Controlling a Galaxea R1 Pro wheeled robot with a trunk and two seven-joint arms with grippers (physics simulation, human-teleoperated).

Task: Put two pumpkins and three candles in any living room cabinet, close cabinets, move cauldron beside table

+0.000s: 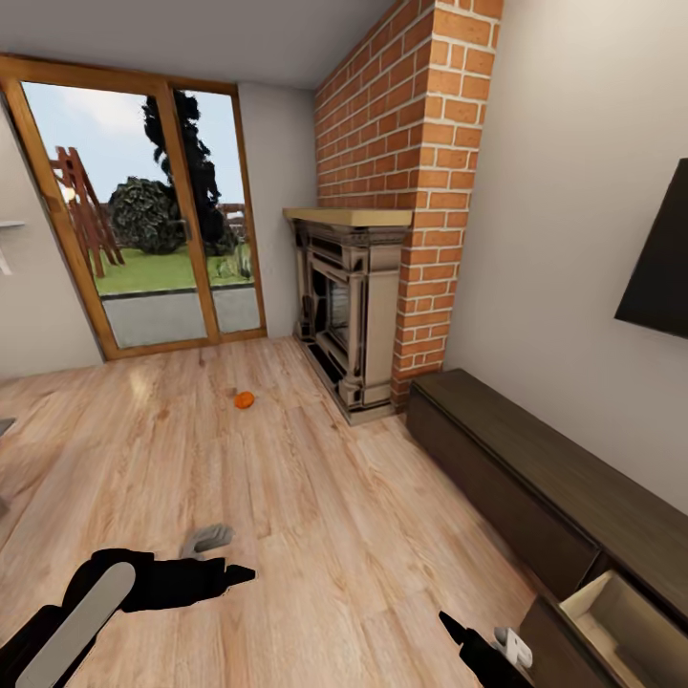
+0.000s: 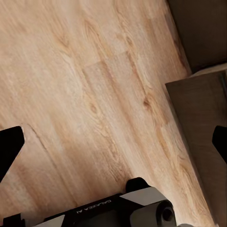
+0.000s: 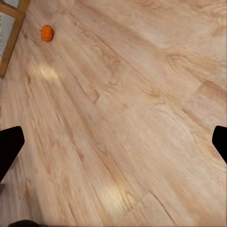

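Left arm (image 1: pixel 86 597) at lower left of head view, left gripper (image 1: pixel 234 573) pointing right, empty, fingers spread. Right gripper (image 1: pixel 457 629) at bottom edge, fingers apart, empty.

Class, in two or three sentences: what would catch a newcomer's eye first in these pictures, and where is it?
A tall red brick chimney rises over a fireplace against the far wall. One small orange pumpkin sits alone on the wood floor before it. Along the right wall, the dark cabinet has one drawer pulled open.
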